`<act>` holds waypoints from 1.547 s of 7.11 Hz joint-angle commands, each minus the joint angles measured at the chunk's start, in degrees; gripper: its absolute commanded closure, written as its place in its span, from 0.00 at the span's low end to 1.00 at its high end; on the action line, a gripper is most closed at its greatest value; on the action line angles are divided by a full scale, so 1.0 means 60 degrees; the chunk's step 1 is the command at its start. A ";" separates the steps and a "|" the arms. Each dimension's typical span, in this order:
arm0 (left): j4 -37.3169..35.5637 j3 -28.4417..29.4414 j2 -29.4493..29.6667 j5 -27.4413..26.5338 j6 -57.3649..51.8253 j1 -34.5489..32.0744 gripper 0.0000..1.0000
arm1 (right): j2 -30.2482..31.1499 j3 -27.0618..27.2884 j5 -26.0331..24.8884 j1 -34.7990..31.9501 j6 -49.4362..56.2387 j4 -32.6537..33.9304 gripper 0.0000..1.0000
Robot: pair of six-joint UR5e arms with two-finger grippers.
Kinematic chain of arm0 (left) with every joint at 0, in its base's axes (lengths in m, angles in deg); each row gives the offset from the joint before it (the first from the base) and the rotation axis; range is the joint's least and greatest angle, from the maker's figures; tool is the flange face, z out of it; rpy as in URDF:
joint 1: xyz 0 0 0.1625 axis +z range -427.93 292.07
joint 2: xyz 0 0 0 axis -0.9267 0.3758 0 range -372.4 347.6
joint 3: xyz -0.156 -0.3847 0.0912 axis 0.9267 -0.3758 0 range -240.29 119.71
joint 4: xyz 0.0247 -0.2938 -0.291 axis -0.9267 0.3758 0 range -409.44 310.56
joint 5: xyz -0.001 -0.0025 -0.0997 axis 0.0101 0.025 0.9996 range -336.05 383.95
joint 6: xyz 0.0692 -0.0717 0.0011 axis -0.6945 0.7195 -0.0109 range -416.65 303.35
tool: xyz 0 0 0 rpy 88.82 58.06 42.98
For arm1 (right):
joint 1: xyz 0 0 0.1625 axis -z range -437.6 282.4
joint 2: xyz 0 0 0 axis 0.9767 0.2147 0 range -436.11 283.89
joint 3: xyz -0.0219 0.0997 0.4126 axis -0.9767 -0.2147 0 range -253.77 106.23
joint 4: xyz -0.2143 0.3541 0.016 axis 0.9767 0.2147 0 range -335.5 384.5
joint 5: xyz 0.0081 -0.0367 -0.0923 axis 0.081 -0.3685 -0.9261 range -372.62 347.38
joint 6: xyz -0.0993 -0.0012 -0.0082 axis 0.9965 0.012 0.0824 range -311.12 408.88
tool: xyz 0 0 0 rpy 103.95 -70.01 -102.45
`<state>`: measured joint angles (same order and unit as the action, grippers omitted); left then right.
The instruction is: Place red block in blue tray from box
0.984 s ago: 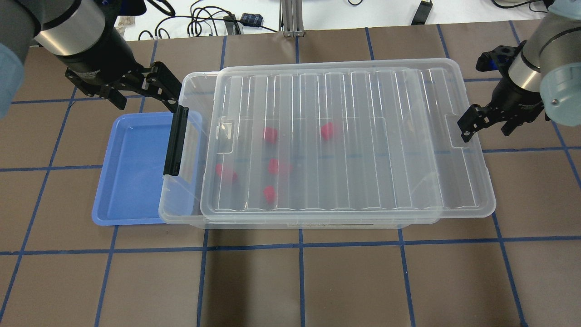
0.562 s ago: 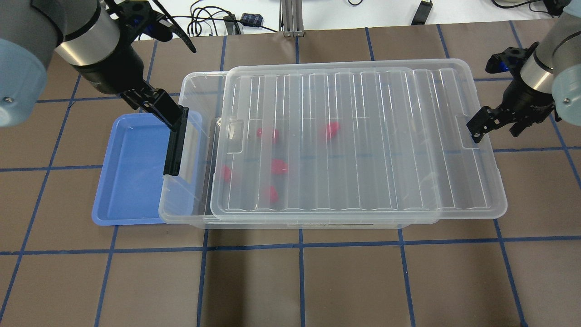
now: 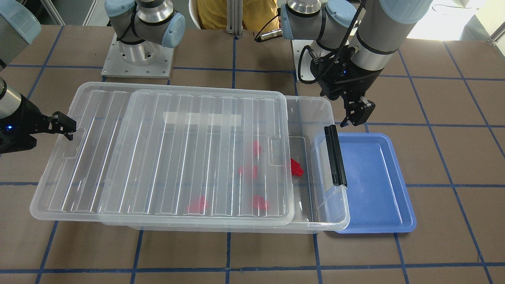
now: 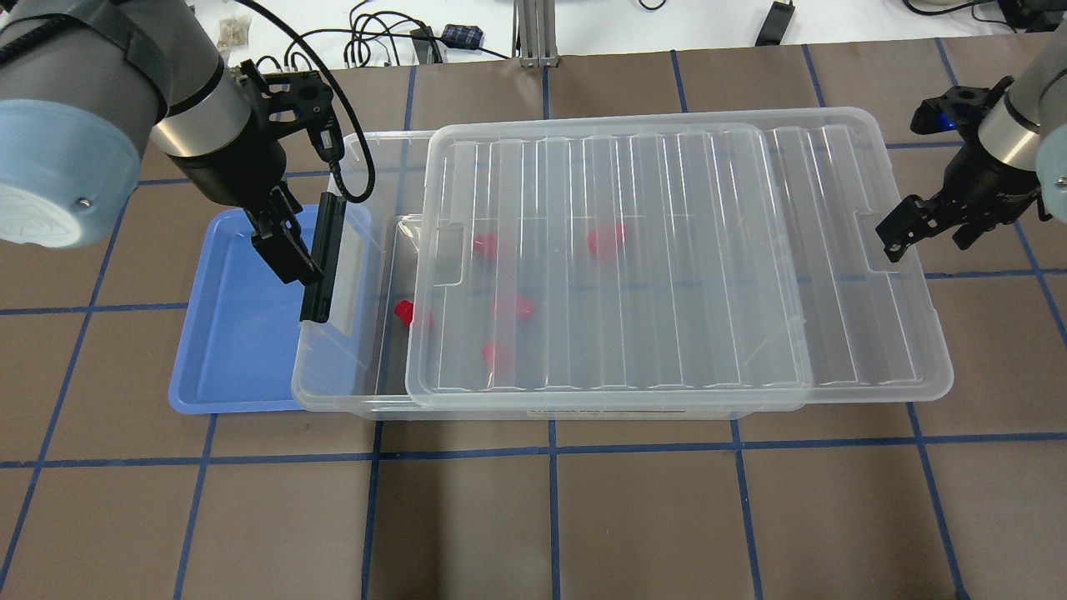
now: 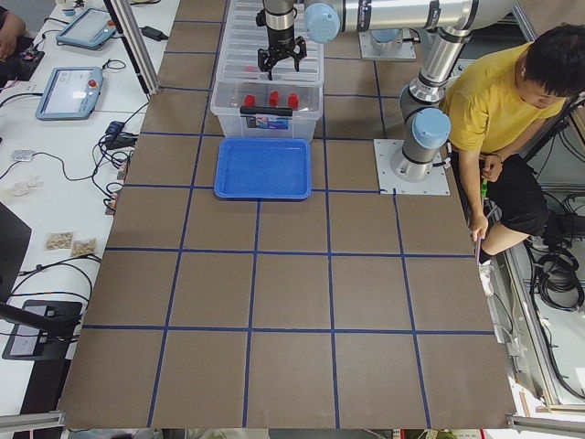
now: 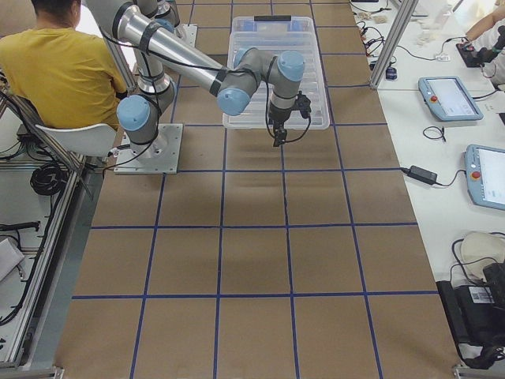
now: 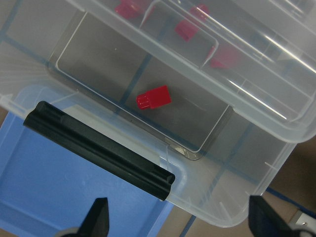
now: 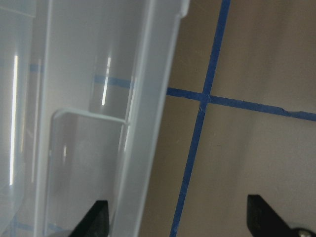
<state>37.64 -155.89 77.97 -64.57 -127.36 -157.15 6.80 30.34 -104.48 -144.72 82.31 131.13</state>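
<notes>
The clear box (image 4: 335,367) stands mid-table with its ribbed lid (image 4: 667,250) slid off toward the right. One red block (image 4: 403,311) lies uncovered near the box's left end, and shows in the left wrist view (image 7: 154,97). Several more red blocks (image 4: 510,306) lie under the lid. The blue tray (image 4: 233,333) is empty, partly under the box's latch end. My left gripper (image 4: 288,250) is open above the tray's far side, beside the black latch (image 4: 323,258). My right gripper (image 4: 894,233) is open at the lid's right edge, one finger at its handle notch.
Cables and an aluminium post (image 4: 533,33) lie beyond the table's far edge. A person in yellow (image 5: 494,101) sits behind the robot bases. The brown mat with blue grid lines (image 4: 550,517) stretches in front of the box.
The lid has slid to the right with my right gripper, uncovering the box's left end and one red block. My left gripper has turned and moved down over the tray beside the latch.
</notes>
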 commanded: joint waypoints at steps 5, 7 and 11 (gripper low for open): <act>-0.2961 -0.0997 0.1371 0.0118 -0.2331 -0.0273 0.00 | -0.0165 -0.0125 -0.0405 0.0551 0.0874 0.0114 0.00; -0.3758 -0.1292 0.1797 0.0075 -0.3227 -0.0685 0.00 | -0.0150 -0.0241 -0.0481 0.0551 0.0990 0.0100 0.00; -0.4781 -0.1762 0.2661 0.0002 -0.3317 -0.0744 0.00 | -0.0165 -0.0433 -0.0496 0.0551 0.1384 0.0041 0.00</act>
<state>11.75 -165.87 92.03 -64.41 -147.19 -161.57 5.84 27.76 -107.44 -141.41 89.19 131.26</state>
